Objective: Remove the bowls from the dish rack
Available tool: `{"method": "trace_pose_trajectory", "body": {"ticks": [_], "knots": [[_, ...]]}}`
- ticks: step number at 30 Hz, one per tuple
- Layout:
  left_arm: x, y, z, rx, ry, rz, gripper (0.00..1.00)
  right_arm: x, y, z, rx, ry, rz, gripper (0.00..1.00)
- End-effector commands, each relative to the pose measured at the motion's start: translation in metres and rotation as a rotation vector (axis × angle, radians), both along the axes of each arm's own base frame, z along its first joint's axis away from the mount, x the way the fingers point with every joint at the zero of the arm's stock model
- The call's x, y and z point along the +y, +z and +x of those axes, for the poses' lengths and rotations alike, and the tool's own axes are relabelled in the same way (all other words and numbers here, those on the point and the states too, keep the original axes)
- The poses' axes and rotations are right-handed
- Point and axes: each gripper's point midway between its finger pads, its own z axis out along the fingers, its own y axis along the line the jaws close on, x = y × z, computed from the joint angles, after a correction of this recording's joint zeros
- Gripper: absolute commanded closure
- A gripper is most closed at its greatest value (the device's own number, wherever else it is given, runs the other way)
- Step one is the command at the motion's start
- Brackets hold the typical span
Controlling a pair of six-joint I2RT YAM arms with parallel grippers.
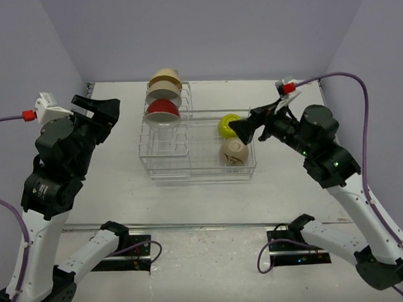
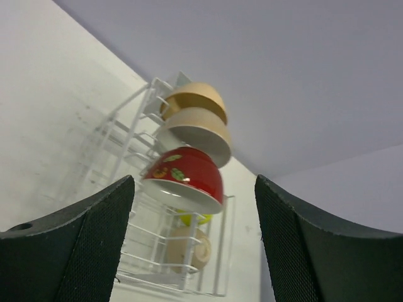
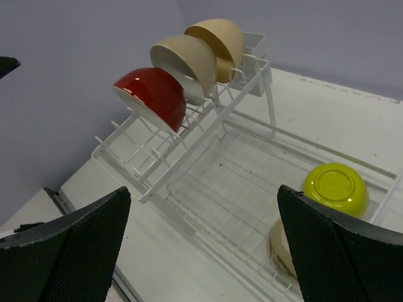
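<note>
Left gripper (image 1: 99,105): fingers spread, empty, left of dish rack (image 1: 189,172), not touching. Red bowl (image 1: 162,110) and tan bowls (image 1: 165,92) stand on edge in the slots. Yellow-green bowl (image 1: 228,125) and beige bowl (image 1: 232,152) lie in the basket. Right gripper (image 1: 238,128): fingers spread, by yellow-green bowl, contact unclear. White table (image 1: 117,190), lavender walls (image 1: 204,31).

No words, labels, brand marks or numbers are showing legibly in any of the three views. The red bowl (image 2: 189,173) standing in the dish rack (image 1: 202,179) is carrying only a painted pattern of green leaves and orange fruit, with no lettering on it.
</note>
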Motion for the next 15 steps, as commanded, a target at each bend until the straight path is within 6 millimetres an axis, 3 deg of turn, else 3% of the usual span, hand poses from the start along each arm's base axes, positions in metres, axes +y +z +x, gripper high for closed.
{"method": "trace_pose_trajectory", "body": {"ticks": [1, 2, 3, 6, 11, 13, 15], "knots": [[0.021, -0.062, 0.009, 0.232, 0.059, 0.288, 0.22, 0.039, 0.009, 0.007, -0.027, 0.049, -0.138, 0.01], [0.023, -0.067, 0.009, 0.241, 0.064, 0.307, 0.23, 0.037, 0.01, 0.019, -0.03, 0.005, -0.164, 0.01], [0.026, -0.073, 0.008, 0.253, 0.074, 0.323, 0.23, 0.051, 0.02, 0.014, -0.054, 0.031, -0.17, 0.01], [0.031, -0.086, 0.006, 0.239, 0.087, 0.352, 0.24, 0.07, 0.01, 0.025, -0.052, 0.008, -0.243, 0.01], [-0.01, -0.076, 0.004, 0.104, -0.117, 0.25, 0.24, 0.067, 0.011, 0.026, -0.049, -0.035, -0.206, 0.01], [-0.026, -0.075, 0.0, 0.076, -0.166, 0.112, 0.25, 0.062, 0.009, 0.02, -0.05, -0.042, -0.177, 0.01], [-0.029, -0.056, -0.01, 0.002, -0.16, -0.06, 0.24, 0.055, 0.0, 0.022, -0.024, -0.083, -0.176, 0.01]]}}
